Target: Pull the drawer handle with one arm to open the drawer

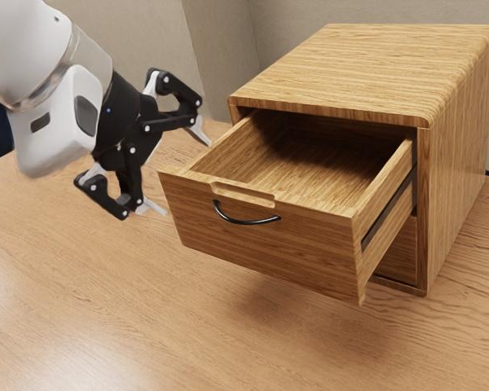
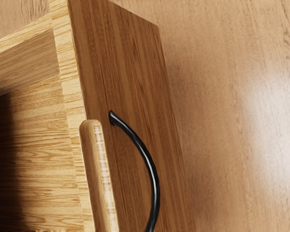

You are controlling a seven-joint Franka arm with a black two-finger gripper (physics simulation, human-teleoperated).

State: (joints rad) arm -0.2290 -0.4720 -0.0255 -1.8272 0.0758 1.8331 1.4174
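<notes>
In the exterior view, you are looking at a wooden cabinet (image 1: 375, 65) sitting in the upper right of the frame on a wooden table (image 1: 106, 309). Its drawer (image 1: 293, 244) is standing well out of the cabinet, toward the frame's centre, and showing an empty interior. A thin, dark, curved handle (image 1: 244, 219) is hanging on the drawer front, just under a wooden lip (image 1: 243, 194). The arm is reaching in from the upper left. Its black gripper (image 1: 181, 173) is hovering at the exterior view's left of the drawer front, with the fingers spread wide, holding nothing and apart from the handle.

In the wrist view, the camera is facing the drawer front (image 2: 125, 92) close up. The handle (image 2: 149, 162) is bowing out from the panel beside the rounded lip (image 2: 99, 179), with the table (image 2: 241, 121) lying beyond.

The handle is looking rigid, slim and smooth, so the fingers may be prone to sliding along its curve. Gripping the middle of the bow, one finger behind the bar, should be giving the straightest pull. The drawer is probably light, running on its dark side rail (image 1: 389, 213), and appears to be nearing full travel.
</notes>
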